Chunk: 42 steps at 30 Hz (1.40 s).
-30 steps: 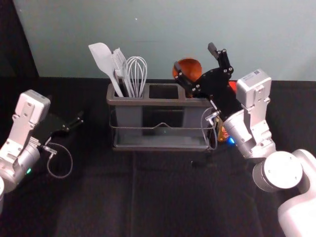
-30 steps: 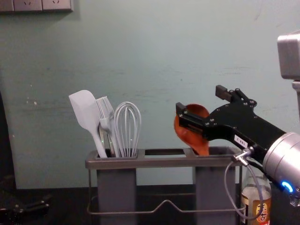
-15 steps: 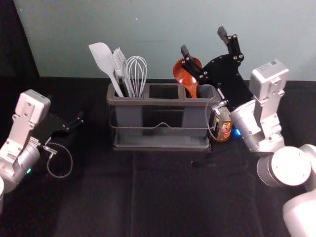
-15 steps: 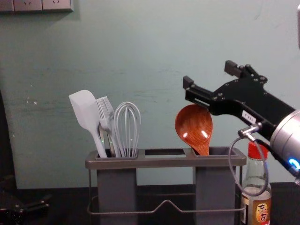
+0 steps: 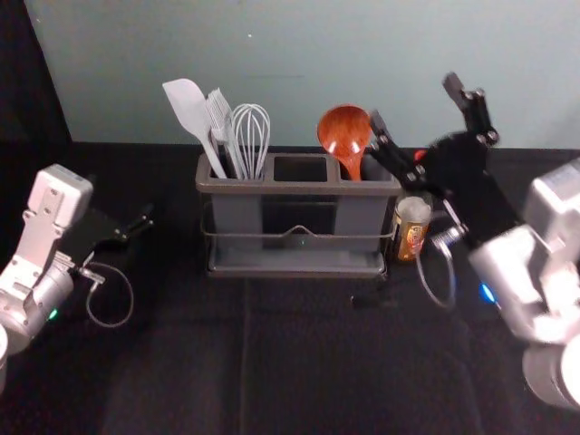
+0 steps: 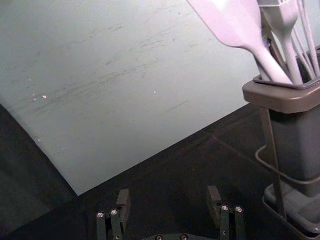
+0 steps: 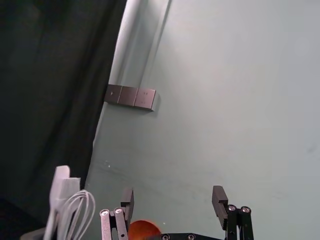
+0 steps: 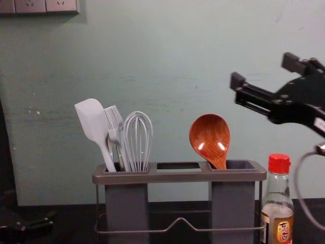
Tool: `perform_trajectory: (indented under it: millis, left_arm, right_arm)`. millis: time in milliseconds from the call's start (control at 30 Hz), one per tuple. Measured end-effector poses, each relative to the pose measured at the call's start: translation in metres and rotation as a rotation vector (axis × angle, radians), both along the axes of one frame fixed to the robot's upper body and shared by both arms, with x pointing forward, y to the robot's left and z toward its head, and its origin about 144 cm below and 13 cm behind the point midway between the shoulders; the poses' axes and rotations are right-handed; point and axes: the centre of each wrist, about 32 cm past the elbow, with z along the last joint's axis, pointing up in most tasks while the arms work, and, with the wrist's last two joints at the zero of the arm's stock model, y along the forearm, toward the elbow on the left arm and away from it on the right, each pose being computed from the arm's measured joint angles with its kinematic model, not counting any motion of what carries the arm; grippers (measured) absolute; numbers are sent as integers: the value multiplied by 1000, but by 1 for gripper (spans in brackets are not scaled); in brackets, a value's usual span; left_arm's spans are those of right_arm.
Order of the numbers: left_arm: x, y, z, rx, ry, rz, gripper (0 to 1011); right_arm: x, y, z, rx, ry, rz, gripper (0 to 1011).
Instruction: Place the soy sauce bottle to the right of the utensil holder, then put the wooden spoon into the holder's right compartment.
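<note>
R gripper [image 8: 264, 71] hangs empty, jaws apart, above the soy sauce bottle [image 8: 278, 203], just R of the utensil holder [image 8: 177, 176]. Wooden spoon [image 8: 209, 137] leans in R compartment [image 8: 241, 164] (prob. light, stiff; grip at neck). L gripper [image 6: 169, 196] idle at L, spread.

Wall [image 8: 162, 56] softly lit, tbl [image 5: 299, 362] v. dark, w/ glare spots on spoon [image 8: 209, 134], chest view.
</note>
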Motion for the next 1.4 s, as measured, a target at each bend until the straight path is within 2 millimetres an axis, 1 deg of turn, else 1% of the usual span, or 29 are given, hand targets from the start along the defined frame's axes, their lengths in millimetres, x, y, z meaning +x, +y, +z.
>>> perform_trajectory:
  millis: [133,167,267,367,400,500,633,667,700,767,900,967,1200,1400]
  left_arm:
    - [0,0,0,0,0,0,1005]
    - [0,0,0,0,0,0,1005]
    - [0,0,0,0,0,0,1005]
    - [0,0,0,0,0,0,1005]
    - [0,0,0,0,0,0,1005]
    - [0,0,0,0,0,0,1005]
    - [0,0,0,0,0,0,1005]
    - [0,0,0,0,0,0,1005]
    - [0,0,0,0,0,0,1005]
    - [0,0,0,0,0,0,1005]
    - [0,0,0,0,0,0,1005]
    - [0,0,0,0,0,0,1005]
    - [0,0,0,0,0,0,1005]
    - [0,0,0,0,0,0,1005]
  right_arm:
    - [-19,-10,2,-15,14,-7,1003]
    - [-28,-16,3,-23,21,-19,1003]
    - [-41,-30,6,-34,37,-73,1003]
    - [-47,-40,7,-40,48,-128,1003]
    - [-50,-47,8,-49,61,-171,1002]
    - [-54,-56,10,-75,103,-256,1002]
    - [-55,-63,15,-125,185,-349,1002]
    - [-55,-64,17,-147,224,-378,1003]
    - [-55,-64,17,-147,224,-378,1003]
    - [-51,-66,20,-190,303,-428,1003]
    - [-46,-67,19,-223,361,-462,1003]
    - [-38,-70,14,-249,405,-475,1003]
    - [-21,-78,0,-284,456,-468,1003]
    - [0,-90,-24,-308,443,-431,1003]
